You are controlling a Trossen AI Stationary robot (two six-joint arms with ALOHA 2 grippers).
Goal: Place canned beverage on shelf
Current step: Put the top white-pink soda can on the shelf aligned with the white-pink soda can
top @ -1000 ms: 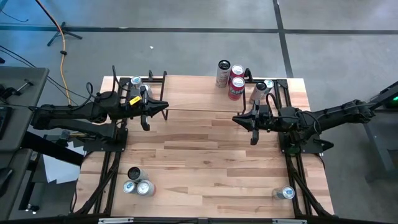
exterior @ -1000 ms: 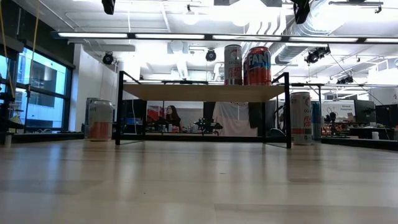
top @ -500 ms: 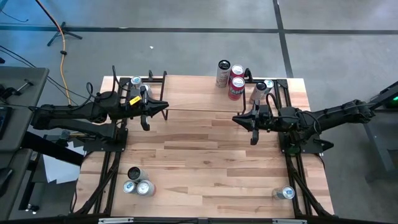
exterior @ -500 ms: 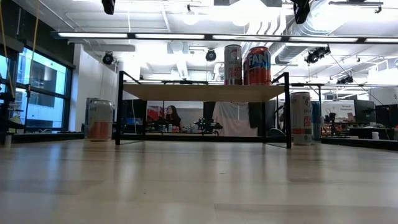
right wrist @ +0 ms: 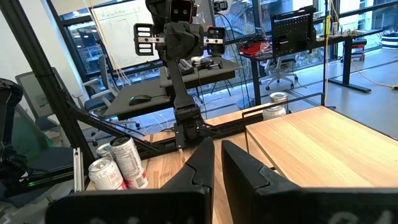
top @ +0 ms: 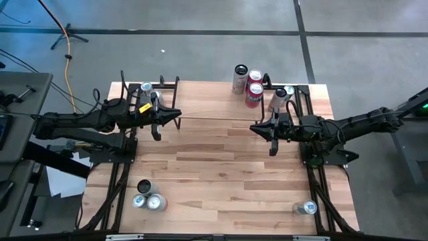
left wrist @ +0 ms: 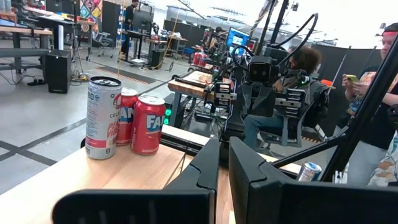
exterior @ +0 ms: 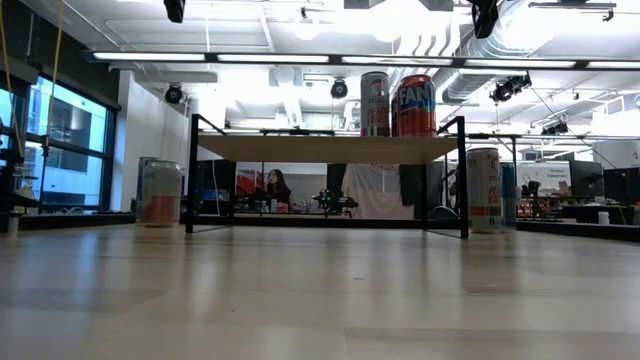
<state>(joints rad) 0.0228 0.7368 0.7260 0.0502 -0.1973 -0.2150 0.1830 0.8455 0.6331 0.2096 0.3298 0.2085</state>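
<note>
— Reporting left side: left gripper (top: 156,128) hovering over the table (top: 221,181) near its left edge, fingers pressed together, holding nothing. Standing just behind it, beside the shelf's left end: two cans (top: 146,90). Sitting at the table's near left corner: three cans (top: 148,197), clustered and touching.

— Confirming. Moving to centre: shelf (top: 221,100) spanning the far edge of the table, light plank top on black legs. Standing upright on its right end: three cans (top: 249,85), one silver, two red, close together. Showing clearly in the low view: silver can (exterior: 375,104) and red can (exterior: 416,105) on the plank.

— Reporting right side: right gripper (top: 273,139) hovering over the table near its right edge, fingers pressed together, empty. Standing behind it, off the shelf's right end: two more cans. Sitting alone at the near right corner: single can (top: 308,208).
</note>
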